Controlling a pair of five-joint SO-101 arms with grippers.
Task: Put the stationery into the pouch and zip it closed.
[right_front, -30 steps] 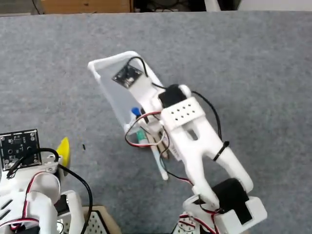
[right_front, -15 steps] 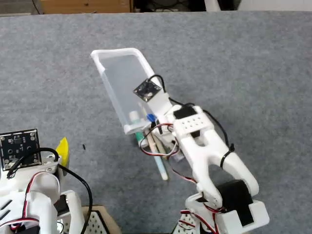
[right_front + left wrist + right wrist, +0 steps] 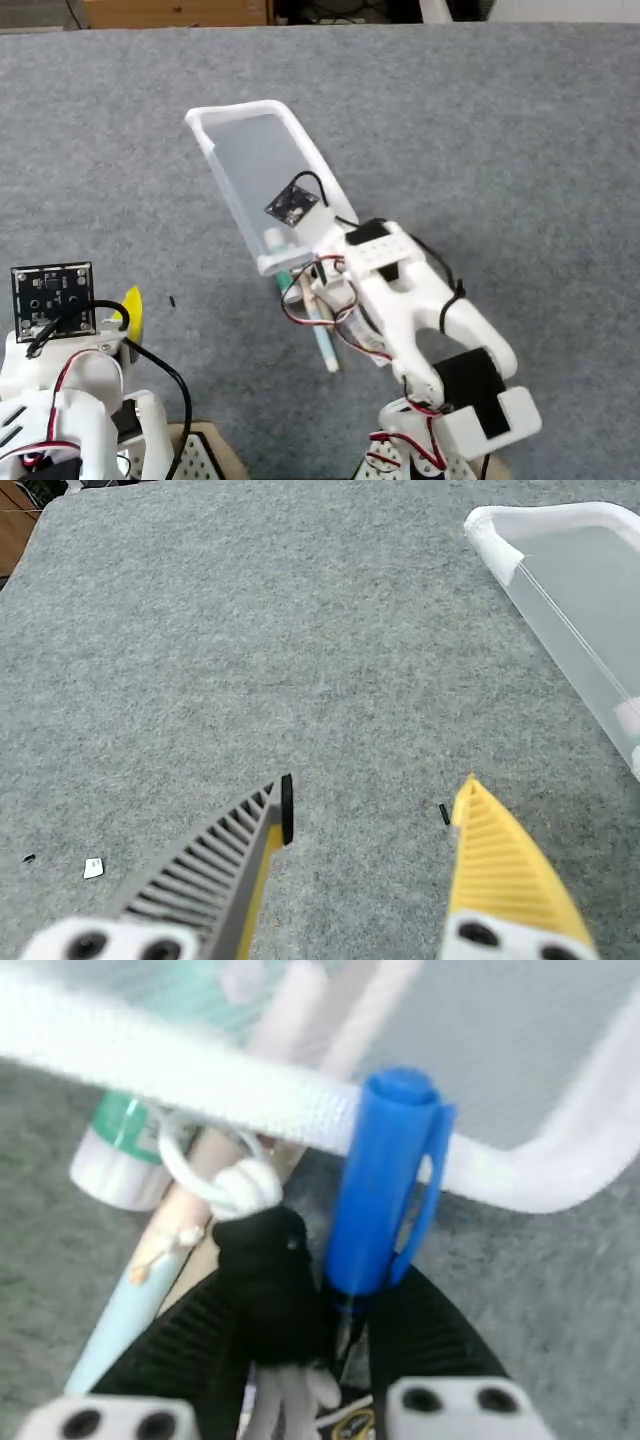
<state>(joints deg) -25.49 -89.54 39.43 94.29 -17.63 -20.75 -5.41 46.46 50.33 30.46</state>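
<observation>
A clear pouch [image 3: 250, 160] with white edging lies slanted mid-table, its mouth toward the arms. Several pens stick out of the mouth: a light blue one [image 3: 325, 345], a green-and-white one [image 3: 115, 1145] and a beige one [image 3: 190, 1205]. My right gripper [image 3: 303, 262] is at the mouth, shut on a blue capped pen [image 3: 385, 1175] whose tip crosses the pouch's white zip band [image 3: 190, 1085]. A white pull ring and knot [image 3: 240, 1182] hang from that band. My left gripper [image 3: 375, 805] hovers open over bare carpet at the near left, with the pouch's far corner [image 3: 500, 540] off to one side.
Grey carpet [image 3: 520, 150] covers the table, with free room all around the pouch. A small black speck [image 3: 444, 813] and a white scrap [image 3: 92, 868] lie on the carpet near my left gripper. A wooden edge [image 3: 180, 12] runs along the far side.
My right arm shifted a little at the mouth of the pouch. The pouch shifted slightly. The left arm barely moved.
</observation>
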